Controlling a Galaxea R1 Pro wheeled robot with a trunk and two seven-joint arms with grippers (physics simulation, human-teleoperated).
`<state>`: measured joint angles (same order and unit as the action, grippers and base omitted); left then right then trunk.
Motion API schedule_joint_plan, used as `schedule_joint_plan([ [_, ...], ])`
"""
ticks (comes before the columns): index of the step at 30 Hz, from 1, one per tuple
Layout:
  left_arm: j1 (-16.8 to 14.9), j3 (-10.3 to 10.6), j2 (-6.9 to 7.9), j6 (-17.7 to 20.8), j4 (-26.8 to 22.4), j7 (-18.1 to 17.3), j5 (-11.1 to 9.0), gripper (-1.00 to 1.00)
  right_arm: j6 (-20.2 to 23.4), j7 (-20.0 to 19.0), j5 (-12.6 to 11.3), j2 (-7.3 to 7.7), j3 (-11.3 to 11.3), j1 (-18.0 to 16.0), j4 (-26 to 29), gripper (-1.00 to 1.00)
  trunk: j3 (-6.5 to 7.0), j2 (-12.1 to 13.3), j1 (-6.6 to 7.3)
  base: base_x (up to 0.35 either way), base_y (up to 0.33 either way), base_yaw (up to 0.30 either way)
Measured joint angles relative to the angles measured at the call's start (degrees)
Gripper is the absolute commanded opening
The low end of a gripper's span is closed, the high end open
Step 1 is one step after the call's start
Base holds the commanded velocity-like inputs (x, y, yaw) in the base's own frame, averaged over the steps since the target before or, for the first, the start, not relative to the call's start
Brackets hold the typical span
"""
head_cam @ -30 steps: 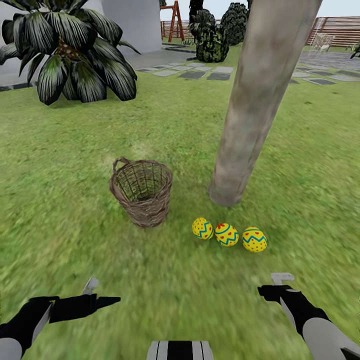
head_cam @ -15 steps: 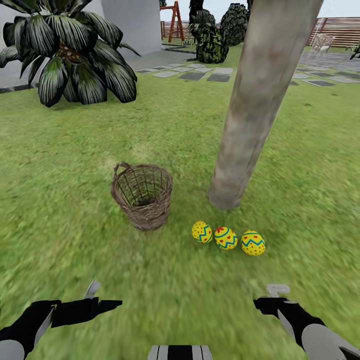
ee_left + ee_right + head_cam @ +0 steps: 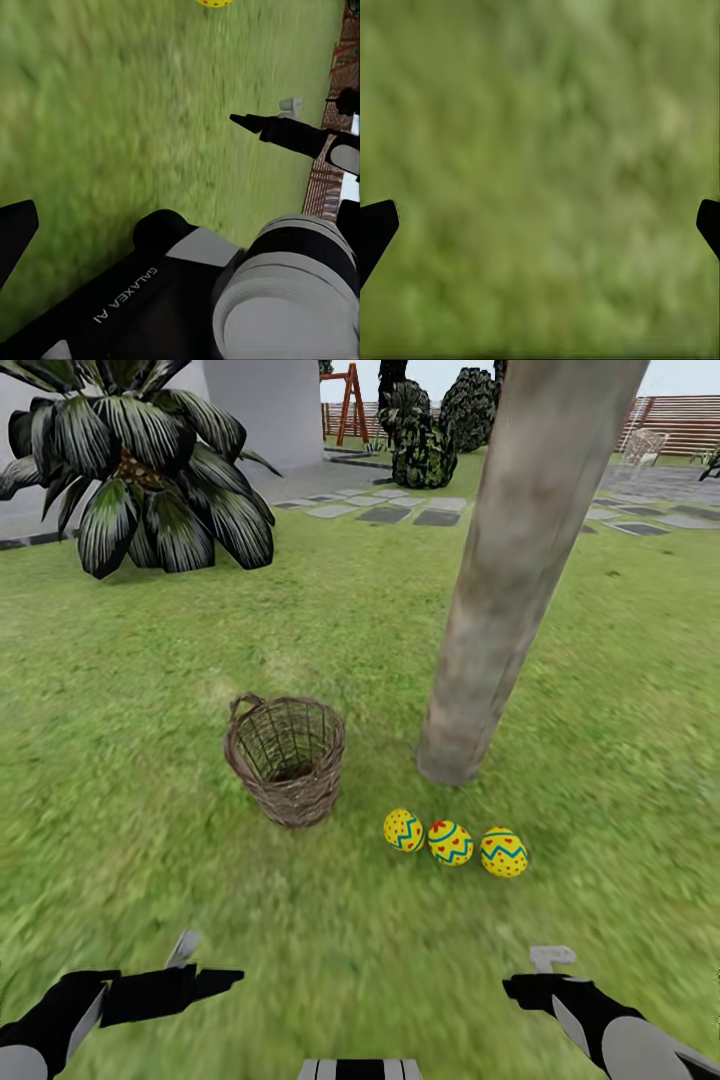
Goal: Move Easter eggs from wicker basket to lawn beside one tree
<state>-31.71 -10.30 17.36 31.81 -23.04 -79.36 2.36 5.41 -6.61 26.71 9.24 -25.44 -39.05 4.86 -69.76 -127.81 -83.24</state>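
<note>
Setting: a fenced garden seen from the robot's head camera, with green lawn (image 3: 150,690) across most of the view, a grey stepping-stone path (image 3: 400,510) and a brown slatted fence (image 3: 680,415) far behind.
Tree: a thick, bare grey-brown trunk (image 3: 510,570) rises from the grass right of centre and leans up and to the right in the picture.
Wicker basket: a small round brown basket (image 3: 287,760) stands upright on the lawn left of the trunk's foot, mouth facing up, one loop handle at its left rim. Its inside looks empty.
Easter eggs: three yellow eggs lie on the grass in a short row just in front of the trunk's base, right of the basket. Left egg (image 3: 404,829), middle egg (image 3: 451,843), right egg (image 3: 504,852). Neighbours sit very close, perhaps touching. Each lies on its side; which end points where is too small to tell.
Left gripper: low at the left edge (image 3: 205,978), black fingers pointing right, over bare grass; I cannot tell whether they are apart or together.
Right gripper: low at the right (image 3: 525,988); its wrist camera shows the two fingertips (image 3: 376,225) spread wide with only blurred grass between them, holding nothing.
Palm: a dark leafy plant (image 3: 150,470) at upper left.
</note>
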Motion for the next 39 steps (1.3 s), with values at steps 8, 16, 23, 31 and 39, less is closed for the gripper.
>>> schedule_joint_plan([
  [8, 0.0, -0.03, 0.0, 0.09, 0.55, 0.02, 0.01, 1.0, -0.05, 0.07, 0.0, -0.04, 0.03, 1.34, -0.25, 1.0, 1.44, 3.21, 1.76, 0.0, 0.0, 0.0],
  [16, 0.01, 0.04, -0.06, 0.09, 0.74, 5.72, 0.02, 1.0, -0.1, 0.07, -0.18, -0.09, 0.01, 3.01, -0.49, 1.0, 2.87, 6.42, 3.51, 0.0, 0.0, 0.0],
  [23, 0.01, 0.17, -1.39, 0.04, 3.11, 11.12, 0.04, 1.0, -0.1, 0.07, -0.41, -0.09, 0.0, 4.24, -0.96, 1.0, 4.13, 9.22, 5.05, 0.0, 0.0, 0.0],
  [31, 0.1, 0.21, -2.61, -0.02, 7.43, 14.41, -0.04, 1.0, -0.17, 0.06, -0.02, -0.09, 0.0, 6.43, -1.47, 1.0, 5.56, 12.43, 6.81, 0.0, 0.0, 0.0],
  [39, 0.18, 0.24, -2.89, -3.06, 12.2, 15.71, -0.11, 1.0, -1.28, 0.06, 0.04, -0.09, 0.07, 7.46, -1.48, 1.0, 7.0, 15.64, 8.57, 0.0, 0.0, 0.0],
])
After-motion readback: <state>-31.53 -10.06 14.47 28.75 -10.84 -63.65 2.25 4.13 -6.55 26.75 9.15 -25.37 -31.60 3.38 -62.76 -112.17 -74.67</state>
